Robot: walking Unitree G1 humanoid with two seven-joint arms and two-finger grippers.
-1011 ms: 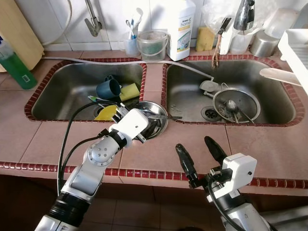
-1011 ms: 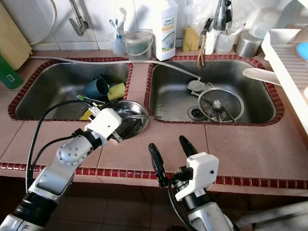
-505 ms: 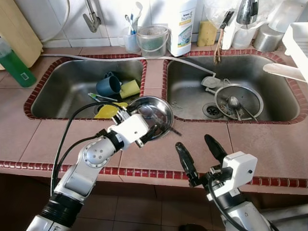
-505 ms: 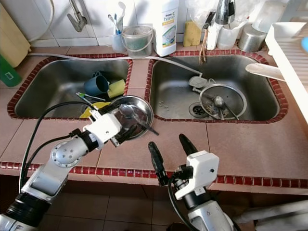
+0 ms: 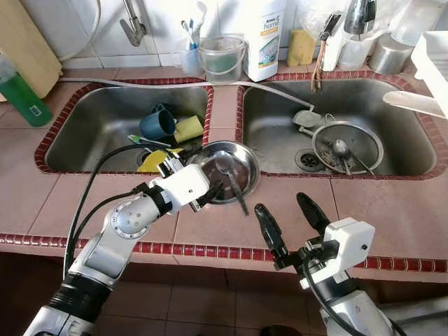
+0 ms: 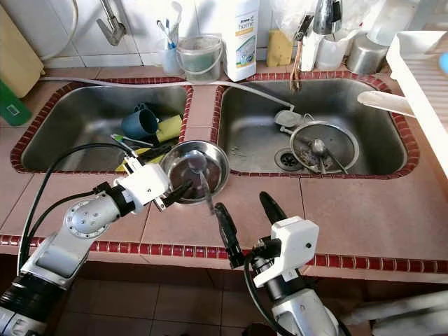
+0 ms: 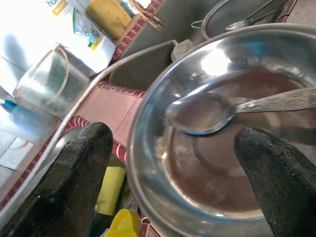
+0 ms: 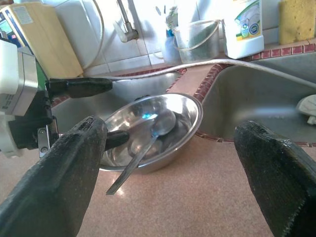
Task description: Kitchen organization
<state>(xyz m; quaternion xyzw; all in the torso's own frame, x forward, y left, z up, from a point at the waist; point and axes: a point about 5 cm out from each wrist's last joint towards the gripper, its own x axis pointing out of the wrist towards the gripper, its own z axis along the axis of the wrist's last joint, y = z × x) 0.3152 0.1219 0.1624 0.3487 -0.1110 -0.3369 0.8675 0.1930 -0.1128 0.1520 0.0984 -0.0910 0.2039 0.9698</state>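
A steel bowl (image 5: 225, 166) with a spoon (image 5: 231, 178) in it sits at the front of the tiled divider between the two sinks. The spoon's handle sticks out over the near rim. My left gripper (image 5: 203, 169) is shut on the bowl's left rim, one black finger (image 8: 79, 87) outside the bowl and the other (image 8: 116, 138) at its near side. In the left wrist view the bowl's rim lies between both fingers. My right gripper (image 5: 280, 204) hovers open over the front counter edge, just short of the bowl, holding nothing.
The left sink (image 5: 91, 126) holds a blue mug (image 5: 157, 127), a yellow sponge (image 5: 187, 129) and cutlery. A strainer (image 5: 346, 147) lies in the right sink. A detergent bottle (image 5: 266, 38), a plastic tub (image 5: 222, 61), a green bottle (image 5: 21, 94) and a white rack (image 5: 434, 59) line the back and sides.
My left gripper has moved only slightly; the bowl was already at the divider. The spoon's handle has swung toward the front. The right gripper has stayed put.
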